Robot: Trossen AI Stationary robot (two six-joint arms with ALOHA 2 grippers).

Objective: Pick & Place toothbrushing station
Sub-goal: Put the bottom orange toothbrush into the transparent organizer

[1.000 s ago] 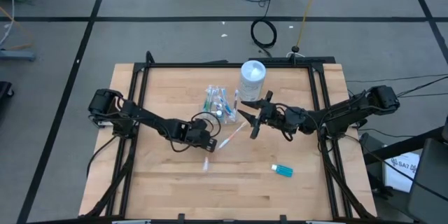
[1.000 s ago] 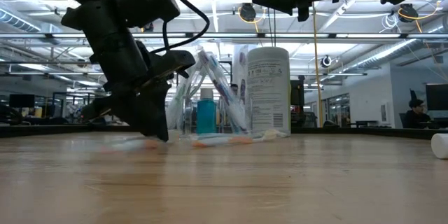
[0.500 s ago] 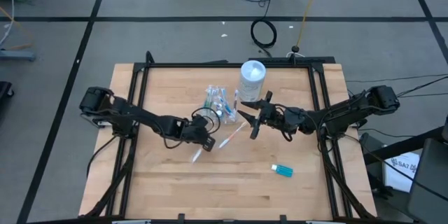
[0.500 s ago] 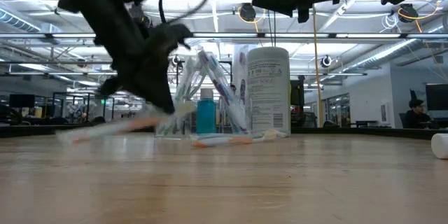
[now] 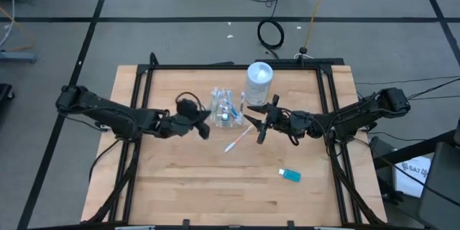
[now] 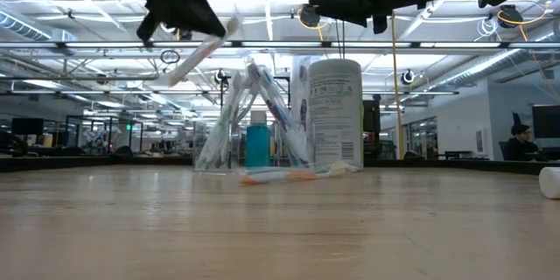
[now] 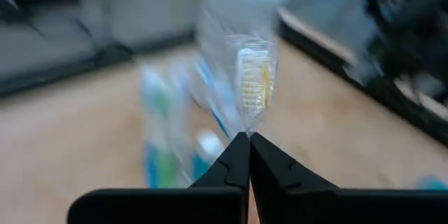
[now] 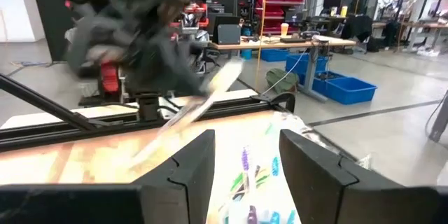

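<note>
Left end effector (image 5: 203, 125), raised left of the clear cup (image 5: 223, 108), pinches a toothbrush (image 7: 253, 84); right end effector (image 5: 260, 121) hovers spread.

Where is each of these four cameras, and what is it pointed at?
High: overhead, straight down; both arms, clear cup.
Low: table height, level across; arms overhead, the cup, white canister.
Left wrist: past the shut left gripper holding a toothbrush.
Right wrist: past the open right gripper toward the left arm.
All share that toothbrush.

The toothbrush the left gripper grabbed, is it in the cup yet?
Not yet. The left gripper holds the toothbrush tilted in the air, up beside the clear cup, off the table.
</note>
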